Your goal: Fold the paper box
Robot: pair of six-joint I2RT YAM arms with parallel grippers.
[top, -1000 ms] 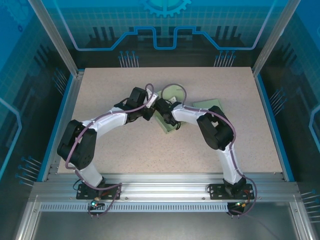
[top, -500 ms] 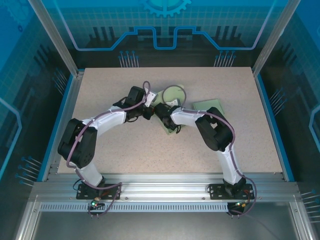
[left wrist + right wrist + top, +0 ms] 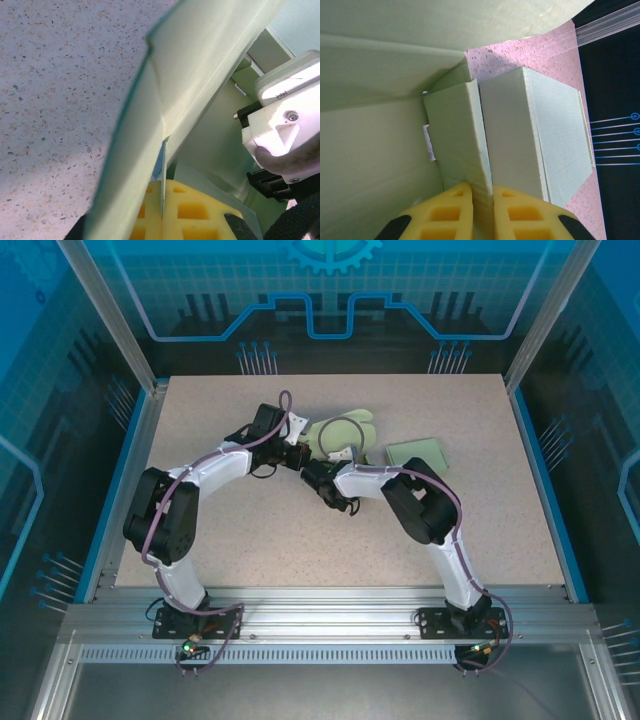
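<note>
Fingers (image 3: 192, 210) of left gripper (image 3: 162, 207) pinch, and those of right gripper (image 3: 482, 210) sit slightly open around, flaps of the seemingly light, floppy paper box (image 3: 370, 150), best held near creases.

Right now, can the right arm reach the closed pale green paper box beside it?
Probably not yet: the right gripper is slightly open around a wall of the half-folded green paper box, so it is occupied, though the closed box lies near.
</note>
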